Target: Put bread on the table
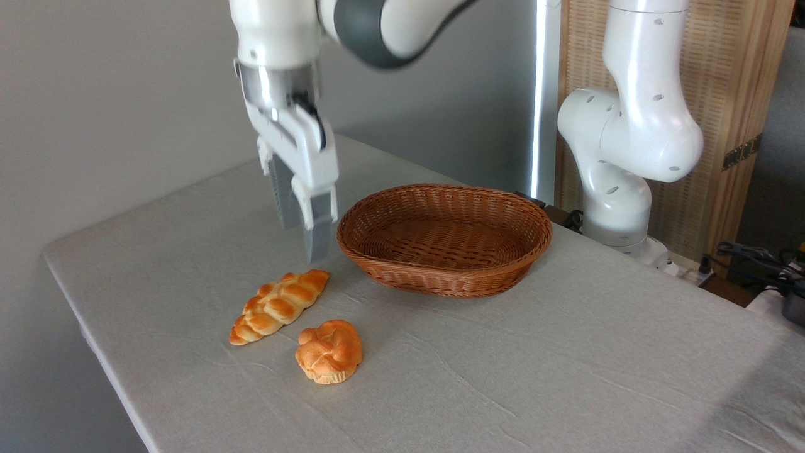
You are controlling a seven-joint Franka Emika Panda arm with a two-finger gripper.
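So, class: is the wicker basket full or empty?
Empty. The wicker basket shows only bare woven bottom; the braided loaf and bun lie on the table.

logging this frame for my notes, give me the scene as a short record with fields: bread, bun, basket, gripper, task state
bread: braided loaf lying flat on the table, left of centre, nothing holding it
bun: round knotted bun on the cloth just right of and nearer the camera than the loaf, apart from it
basket: oval wicker basket behind the breads, empty
gripper: gripper hangs above the loaf's far end, pointing down, jaws holding nothing; they are wide open
task state: loaf appears already on the table
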